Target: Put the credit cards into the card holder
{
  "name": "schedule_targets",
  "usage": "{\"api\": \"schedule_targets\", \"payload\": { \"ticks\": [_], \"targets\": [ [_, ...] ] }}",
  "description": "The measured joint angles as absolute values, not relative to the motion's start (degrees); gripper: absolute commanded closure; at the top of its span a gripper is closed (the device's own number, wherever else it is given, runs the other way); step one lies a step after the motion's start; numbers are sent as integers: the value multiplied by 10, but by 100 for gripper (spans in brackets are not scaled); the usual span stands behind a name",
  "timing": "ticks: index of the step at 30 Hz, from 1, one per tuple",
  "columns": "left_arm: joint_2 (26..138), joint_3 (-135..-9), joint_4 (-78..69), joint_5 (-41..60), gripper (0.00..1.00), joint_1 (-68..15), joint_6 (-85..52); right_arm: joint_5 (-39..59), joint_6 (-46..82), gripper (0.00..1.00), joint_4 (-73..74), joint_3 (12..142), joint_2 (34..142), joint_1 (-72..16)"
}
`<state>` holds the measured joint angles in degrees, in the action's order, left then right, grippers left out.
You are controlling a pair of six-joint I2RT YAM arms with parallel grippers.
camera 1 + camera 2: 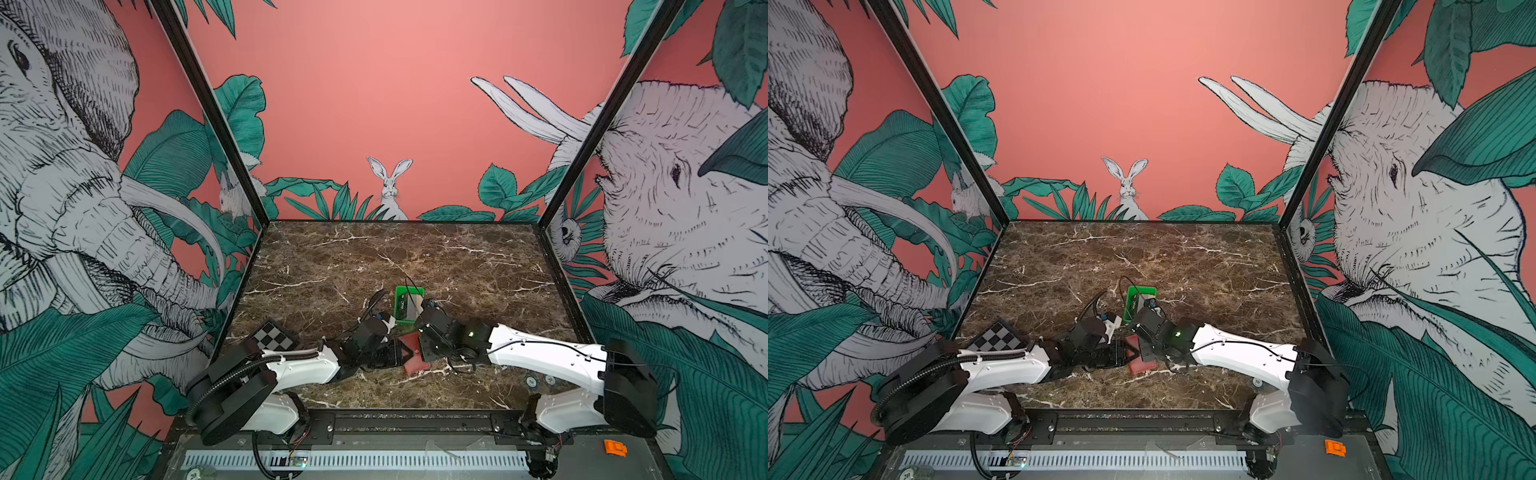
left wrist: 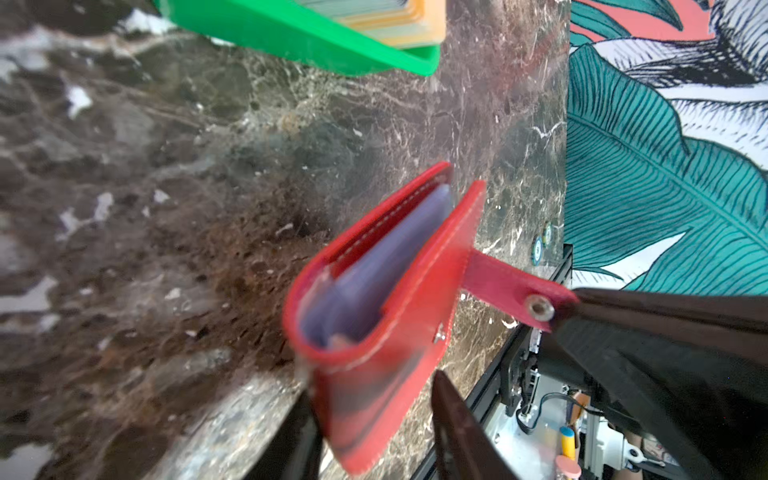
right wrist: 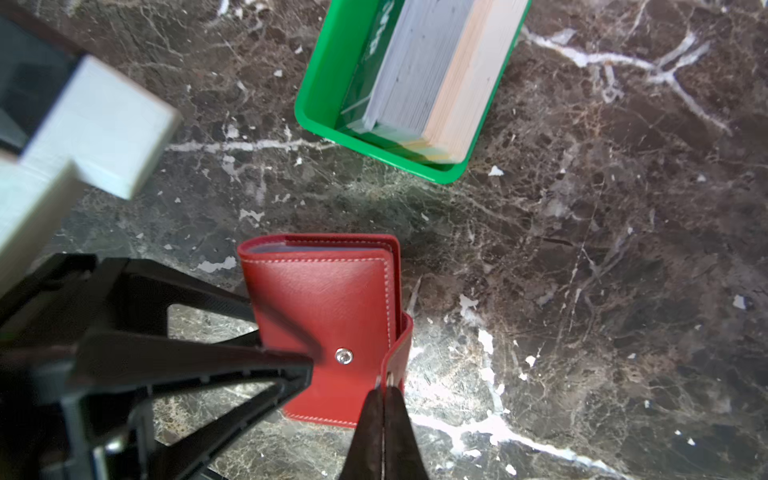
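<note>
Marble worktop (image 3: 582, 249) slick-ish; right fingers (image 3: 365, 440) pinch snap tab (image 2: 498, 282) on card holder (image 3: 324, 299), left fingers (image 3: 208, 357) parted around it. Tug probably just drags it.

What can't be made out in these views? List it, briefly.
Card holder, both top views: partly covered by left arm and right arm.
Its pockets, left wrist view: blurred; contents unclear.
Credit cards in green tray, both wrist views: cut by the frame edge; count unreadable.
Left gripper: blur hides whether it presses the holder.

Card holder (image 1: 417, 365) partly hidden in both top views; credit cards (image 3: 432, 70) cropped by edge.
</note>
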<state>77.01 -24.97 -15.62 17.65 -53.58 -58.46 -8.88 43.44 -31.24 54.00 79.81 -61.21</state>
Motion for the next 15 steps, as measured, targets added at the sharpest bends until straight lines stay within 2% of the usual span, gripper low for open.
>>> {"api": "schedule_targets", "payload": {
  "ticks": [10,15],
  "targets": [
    [732,-249,-130,168,18,-536,-588,-102,430,100,-321,564,788,-624],
    [709,-244,-119,156,9,-536,-590,-105,430,100,-324,569,779,-629]
  ]
}}
